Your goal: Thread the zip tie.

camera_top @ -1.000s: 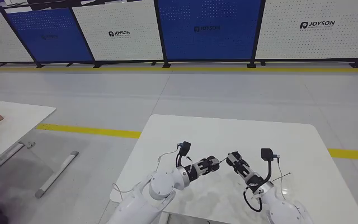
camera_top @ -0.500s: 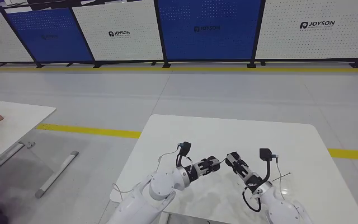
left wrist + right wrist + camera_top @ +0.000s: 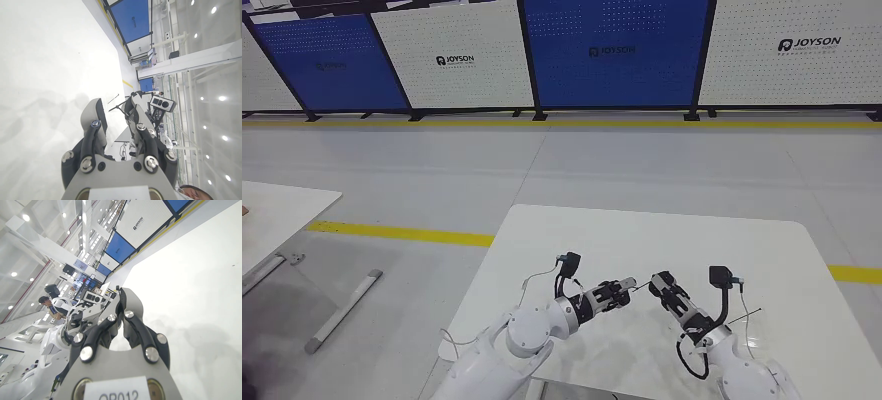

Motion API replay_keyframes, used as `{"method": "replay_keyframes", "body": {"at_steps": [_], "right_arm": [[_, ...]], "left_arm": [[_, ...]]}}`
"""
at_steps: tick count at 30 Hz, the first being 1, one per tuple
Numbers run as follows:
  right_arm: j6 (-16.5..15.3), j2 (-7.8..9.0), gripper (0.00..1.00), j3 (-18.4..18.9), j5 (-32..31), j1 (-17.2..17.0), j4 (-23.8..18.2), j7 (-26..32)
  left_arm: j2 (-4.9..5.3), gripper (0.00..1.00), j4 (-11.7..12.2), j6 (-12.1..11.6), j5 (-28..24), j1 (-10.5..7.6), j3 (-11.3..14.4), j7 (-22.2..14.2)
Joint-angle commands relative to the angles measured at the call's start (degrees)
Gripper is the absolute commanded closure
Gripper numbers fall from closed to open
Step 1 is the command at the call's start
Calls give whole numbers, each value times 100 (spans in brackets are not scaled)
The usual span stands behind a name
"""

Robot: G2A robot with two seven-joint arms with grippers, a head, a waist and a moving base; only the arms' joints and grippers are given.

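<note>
A thin black zip tie (image 3: 640,288) spans the small gap between my two grippers over the front of the white table (image 3: 642,230). My right gripper (image 3: 121,291) is shut on it, and a short black end of the zip tie (image 3: 118,288) pokes out past the fingertips. My left gripper (image 3: 117,106) faces it from the other side, open, with the free end of the zip tie (image 3: 115,108) just beyond its fingertips. The top view shows the left gripper (image 3: 616,292) and the right gripper (image 3: 662,288) almost tip to tip.
Another thin black strip (image 3: 750,317) lies on the table beside the right arm. The near table edge runs just under both arms. Bare tabletop stretches toward the far edge (image 3: 652,212).
The two grippers have drawn slightly apart, the left backing off to the left and the right easing right, so a thin stretch of zip tie now shows between them.
</note>
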Motion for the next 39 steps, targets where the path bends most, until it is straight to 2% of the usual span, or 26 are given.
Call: {"method": "replay_keyframes", "body": {"at_steps": [1,19,24,25,27,39], "right_arm": [[0,2,100,8,0,-11,-1,-1],[88,-4,100,21,-14,-45,-24,-95],[99,-7,100,11,-24,-41,-39,-100],[99,-7,100,12,-23,-42,-42,-101],[101,-8,100,14,-21,-44,-44,-102],[155,-14,100,-34,-71,-4,-102,-31]], "left_arm": [[7,73,-7,-8,-13,12,-25,-2],[58,75,-99,-75,15,131,-118,-32],[62,84,-102,-67,18,123,-111,-14],[62,93,-102,-66,16,121,-109,-14],[64,100,-96,-63,11,115,-104,-16],[70,100,-134,-107,-96,107,-82,-57]]}}
